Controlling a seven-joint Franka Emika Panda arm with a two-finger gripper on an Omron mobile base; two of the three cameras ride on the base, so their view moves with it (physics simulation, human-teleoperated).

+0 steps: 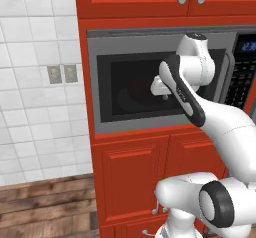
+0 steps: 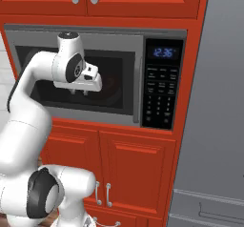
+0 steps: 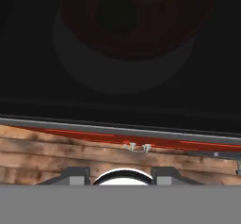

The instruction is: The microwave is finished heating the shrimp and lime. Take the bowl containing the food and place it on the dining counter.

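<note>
While the microwave (image 1: 160, 82) door is seen closed in both base views, the gripper (image 2: 79, 92) is held just in front of its dark glass, pointing downward, with the white arm bent up from below. The two short fingers are apart; nothing is seen between them. Through the dark glass in the hand view, the bowl (image 3: 155, 35) is made out as a dim red-orange round shape resting on the white microwave plate (image 3: 117, 75), and a dark round ball, the lime (image 3: 116, 13), is seen inside the bowl. The shrimp cannot be made out through the glass. In the right base view the black keypad panel (image 2: 159, 95) is found to the right of the door, with a lit blue display (image 2: 163, 52) at its top, and a grey fridge (image 2: 217, 102) is seen further right. Red cabinet doors (image 2: 119, 169) are seen below the microwave, and a white tiled wall (image 1: 37, 82) is seen to its left in the left base view, above a wooden floor (image 1: 45, 207).
</note>
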